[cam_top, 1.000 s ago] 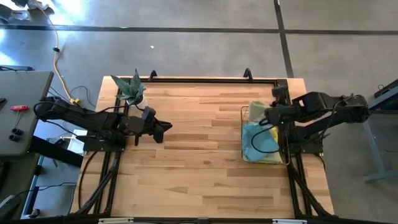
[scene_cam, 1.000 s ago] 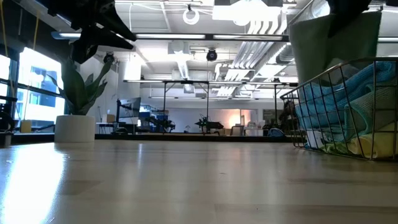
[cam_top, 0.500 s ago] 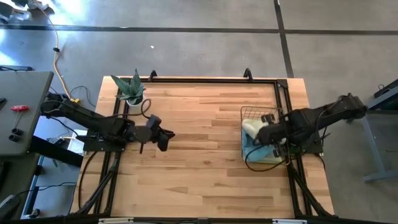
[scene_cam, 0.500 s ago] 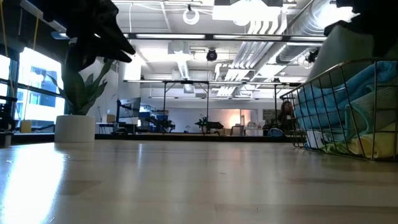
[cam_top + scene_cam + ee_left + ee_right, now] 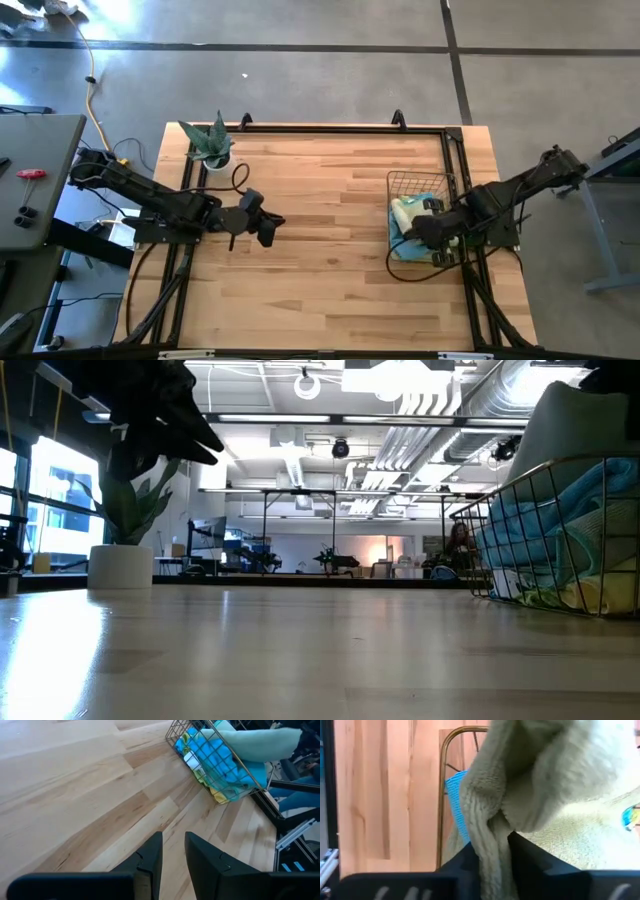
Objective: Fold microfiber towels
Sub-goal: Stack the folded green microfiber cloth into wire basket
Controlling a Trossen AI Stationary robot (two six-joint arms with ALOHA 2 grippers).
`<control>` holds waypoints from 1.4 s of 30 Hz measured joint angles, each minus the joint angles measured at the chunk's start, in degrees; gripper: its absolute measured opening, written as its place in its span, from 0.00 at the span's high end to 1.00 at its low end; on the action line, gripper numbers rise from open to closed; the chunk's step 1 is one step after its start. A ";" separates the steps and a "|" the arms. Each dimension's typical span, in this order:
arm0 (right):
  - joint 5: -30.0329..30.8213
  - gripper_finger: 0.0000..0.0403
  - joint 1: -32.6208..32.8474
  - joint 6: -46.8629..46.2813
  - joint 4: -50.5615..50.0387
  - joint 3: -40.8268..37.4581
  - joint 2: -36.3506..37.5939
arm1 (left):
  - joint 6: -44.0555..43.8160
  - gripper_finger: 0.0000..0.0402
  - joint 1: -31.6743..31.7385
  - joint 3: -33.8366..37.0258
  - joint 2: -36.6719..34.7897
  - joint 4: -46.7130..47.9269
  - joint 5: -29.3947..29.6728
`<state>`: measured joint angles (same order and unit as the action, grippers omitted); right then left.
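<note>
Two arms: both were over the wooden table (image 5: 320,200), the left one on the plant's side, the right one at the basket.
Right gripper (image 5: 492,857): its fingers were opening to let go of the pale green towel (image 5: 550,785), a small gap apart with a fold of the cloth still between them; it hung over the basket's near part in the high view.
Pale green towel: it was bunched up directly in front of the right fingers and draped up past them, its lower part lying on the pile in the basket.
Basket (image 5: 405,180): the wire basket stood at the table's right edge and held the other towels.
Light blue towel (image 5: 220,762): it lay crumpled in the basket, under and beside the pale green one.
Yellow towel (image 5: 220,796): it lay at the bottom of the pile, only an edge showing through the wires.
Left gripper (image 5: 173,851): it hovered above bare wood, well apart from the basket, its fingers a narrow gap apart and holding nothing.
Plant (image 5: 210,145): the potted plant stood at the far left corner of the table, near the left arm.
</note>
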<state>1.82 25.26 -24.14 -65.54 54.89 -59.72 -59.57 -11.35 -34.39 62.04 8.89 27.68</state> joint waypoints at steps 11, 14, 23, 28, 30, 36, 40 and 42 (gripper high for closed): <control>-2.94 0.59 0.04 -7.19 0.15 2.43 -0.02 | -0.46 0.82 0.00 0.00 0.00 -0.50 -0.44; -2.83 0.59 0.04 -7.04 0.18 7.02 0.02 | -0.31 0.82 0.00 0.00 0.00 -1.24 -0.46; 4.25 0.58 0.01 -13.76 -5.10 6.50 0.04 | -0.26 0.82 0.00 -0.02 0.00 -1.47 -0.42; -4.55 0.58 1.34 -16.13 -5.69 1.10 0.11 | 0.70 0.82 0.00 -0.02 0.00 -1.47 -0.15; -5.70 0.58 1.98 -16.19 -5.31 -1.40 0.11 | 0.81 0.82 0.00 -0.02 0.00 -1.45 -0.12; -6.14 0.58 2.56 -16.05 -0.60 -10.14 0.13 | 1.25 0.82 0.00 -0.02 0.00 -1.09 -0.02; -5.10 0.58 2.56 -15.90 4.77 -15.45 0.13 | 1.25 0.82 0.00 -0.04 0.00 -0.98 -0.02; -4.58 0.58 2.56 -15.91 6.94 -16.89 0.13 | 1.25 0.82 0.00 -0.04 0.00 -0.99 -0.02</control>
<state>-2.76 27.81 -40.05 -58.60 38.00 -59.59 -58.33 -11.35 -34.44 62.04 7.90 27.66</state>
